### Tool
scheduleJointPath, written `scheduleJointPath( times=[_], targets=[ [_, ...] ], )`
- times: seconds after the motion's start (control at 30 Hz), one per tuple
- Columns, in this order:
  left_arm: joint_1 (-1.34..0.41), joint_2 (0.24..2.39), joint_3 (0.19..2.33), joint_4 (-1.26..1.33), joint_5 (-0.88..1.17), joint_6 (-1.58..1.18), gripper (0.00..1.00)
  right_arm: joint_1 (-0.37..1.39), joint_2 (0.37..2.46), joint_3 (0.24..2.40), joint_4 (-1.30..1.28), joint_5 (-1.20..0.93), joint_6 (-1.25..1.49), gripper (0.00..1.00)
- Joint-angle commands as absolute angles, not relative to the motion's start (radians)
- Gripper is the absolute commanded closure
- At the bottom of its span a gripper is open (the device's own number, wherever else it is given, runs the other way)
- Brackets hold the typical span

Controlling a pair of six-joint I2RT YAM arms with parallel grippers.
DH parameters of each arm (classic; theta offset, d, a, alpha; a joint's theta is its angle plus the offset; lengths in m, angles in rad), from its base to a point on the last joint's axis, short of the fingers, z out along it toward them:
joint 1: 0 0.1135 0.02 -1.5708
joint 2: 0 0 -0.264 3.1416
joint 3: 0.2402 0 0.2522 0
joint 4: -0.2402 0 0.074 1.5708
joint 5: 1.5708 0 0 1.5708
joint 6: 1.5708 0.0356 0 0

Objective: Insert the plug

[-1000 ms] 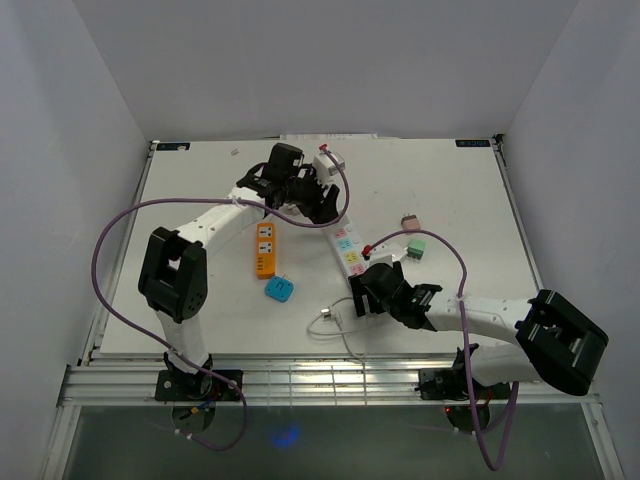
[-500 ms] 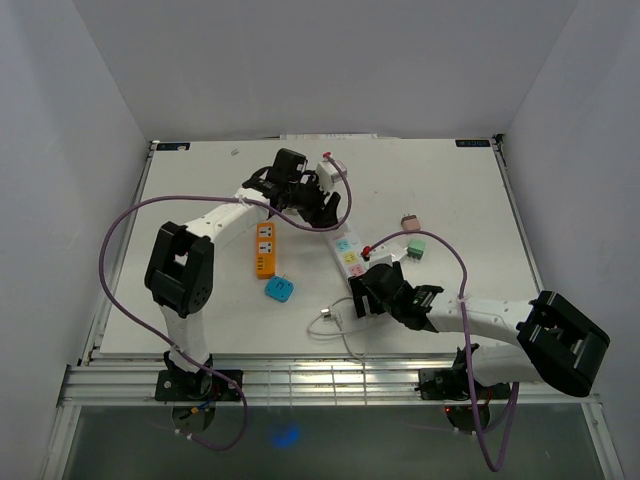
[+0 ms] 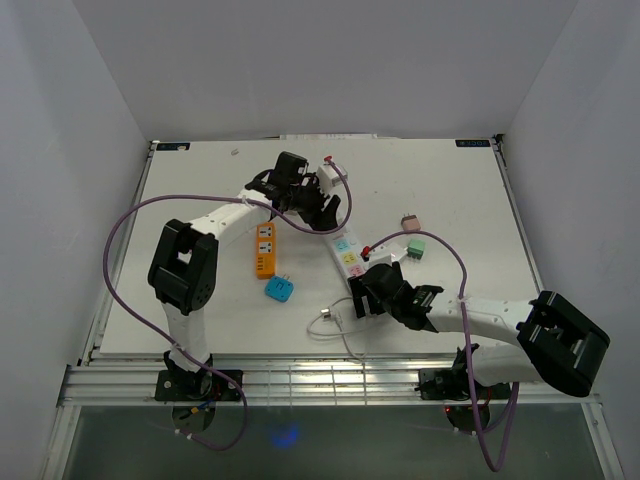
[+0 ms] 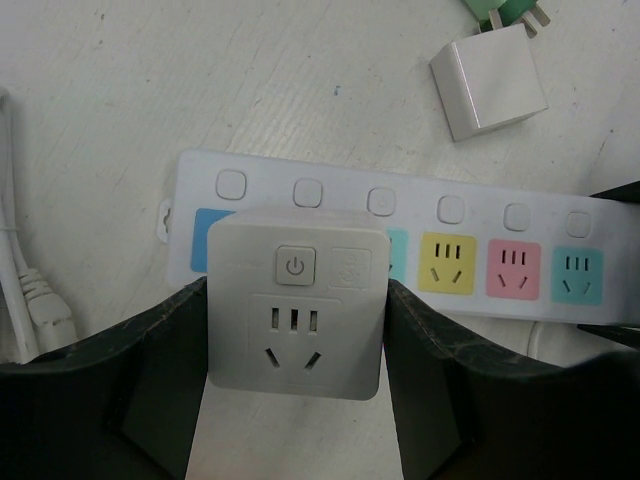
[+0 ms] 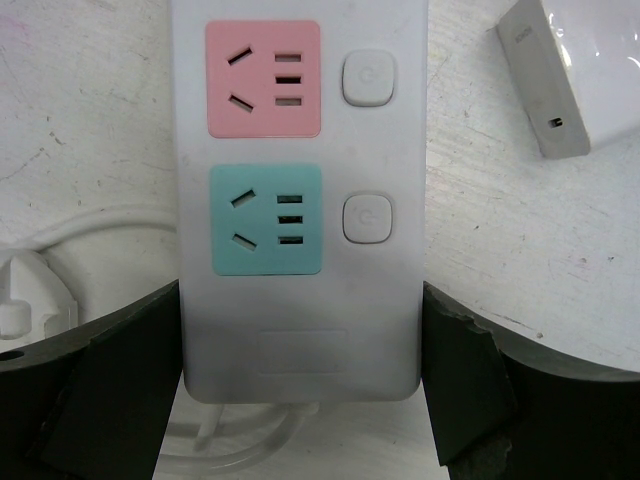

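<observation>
Left gripper [image 4: 295,290] is clamped on the white plug adapter [image 4: 295,345], one finger [image 4: 150,385] on each flank, with its power button and socket face up. In the left wrist view the plug sits over the white power strip [image 4: 400,205] at its 9 o'clock end. It covers most of a blue socket, all of the next one and most of the third. Can't tell if the prongs are in or if it's only held above.

Yellow socket [image 4: 447,262], pink socket [image 4: 513,269] and teal socket [image 4: 577,275] are uncovered toward 3 o'clock.

Right gripper [image 5: 300,295] is closed on the strip's cable end, jaws tight against both long edges, just past the teal socket.

From above, the strip runs 11 to 5 o'clock, a bit right of table centre. The left gripper is at its 11 o'clock end and the right gripper at 5.

- Orange strip [image 3: 263,249]: 9 o'clock of the white one, apart from it.
- Blue adapter [image 3: 279,290]: just at 5 o'clock of the orange strip.
- Green plug [image 3: 417,247] and small pink plug [image 3: 408,221]: off at 3 o'clock of the white strip.
- White cable [image 3: 335,322]: loops at 6 o'clock.
</observation>
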State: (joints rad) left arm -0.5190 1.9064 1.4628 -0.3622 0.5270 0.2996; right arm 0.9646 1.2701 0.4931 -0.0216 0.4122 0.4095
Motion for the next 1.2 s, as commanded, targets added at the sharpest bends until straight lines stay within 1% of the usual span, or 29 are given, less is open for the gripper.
scheduleJointPath(
  times=[0.0, 0.3, 0.67, 1.17],
  targets=[
    [-0.52, 1.891, 1.456, -0.305, 0.532, 0.328, 1.0, 0.977, 1.27, 0.485, -0.012, 0.374, 0.388, 0.25],
    [-0.52, 1.902, 1.454, -0.288, 0.561, 0.337, 1.0, 0.979, 1.272, 0.486, -0.012, 0.371, 0.387, 0.24],
    [-0.523, 1.887, 1.431, -0.295, 0.557, 0.341, 1.0, 0.979, 1.29, 0.497, -0.02, 0.38, 0.388, 0.25],
    [-0.526, 1.928, 1.443, -0.308, 0.54, 0.347, 1.0, 0.979, 1.282, 0.492, -0.015, 0.38, 0.39, 0.25]
  ],
)
